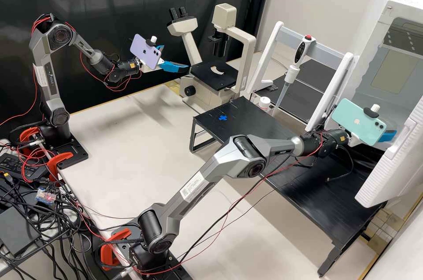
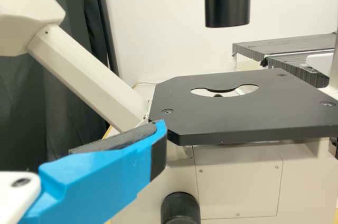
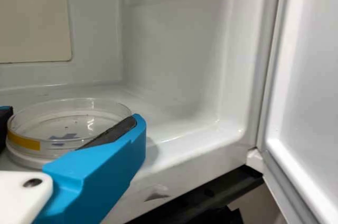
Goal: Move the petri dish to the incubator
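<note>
Microscope [image 1: 231,35] stands in the high view, the left pincer [image 1: 175,57] spread open beside it, the right pincer [image 1: 387,135] at the white incubator [image 1: 371,46]. The left wrist view has one blue finger [image 2: 100,179] near the black stage [image 2: 243,110]. In the right wrist view, the right pincer grips the clear petri dish [image 3: 58,123] just inside the incubator.

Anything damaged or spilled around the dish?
Possibly: the incubator has a ragged dark mark on its front edge, perhaps a chip, breaking the smooth white. The petri dish looks level, with no spill visible.
</note>
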Controlling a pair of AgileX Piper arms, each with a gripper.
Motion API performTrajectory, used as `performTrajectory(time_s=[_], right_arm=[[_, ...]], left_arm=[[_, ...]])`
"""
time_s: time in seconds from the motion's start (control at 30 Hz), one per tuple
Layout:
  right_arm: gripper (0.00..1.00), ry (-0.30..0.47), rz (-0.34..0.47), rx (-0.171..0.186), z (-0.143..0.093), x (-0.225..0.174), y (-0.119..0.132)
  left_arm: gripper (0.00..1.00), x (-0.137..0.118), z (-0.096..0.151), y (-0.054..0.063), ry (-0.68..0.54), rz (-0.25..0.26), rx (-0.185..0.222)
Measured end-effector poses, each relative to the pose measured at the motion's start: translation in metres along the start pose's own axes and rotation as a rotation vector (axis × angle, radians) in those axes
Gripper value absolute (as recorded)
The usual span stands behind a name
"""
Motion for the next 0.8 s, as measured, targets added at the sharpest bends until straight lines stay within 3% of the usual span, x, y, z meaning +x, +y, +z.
performTrajectory(time_s=[0.07,0.1,0.8], right_arm=[[0.0,-0.002,0.009,-0.008,0.0,0.001,0.001],[1.0,-0.004,0.011,-0.008,0.0,0.001,0.001],[1.0,0.0,-0.015,0.014,0.011,-0.013,-0.001]], left_arm=[[1.0,0.0,0.0,0.0,0.0,0.0,0.0],[1.0,0.0,0.0,0.0,0.0,0.0,0.0],[1.0,0.0,0.0,0.0,0.0,0.0,0.0]])
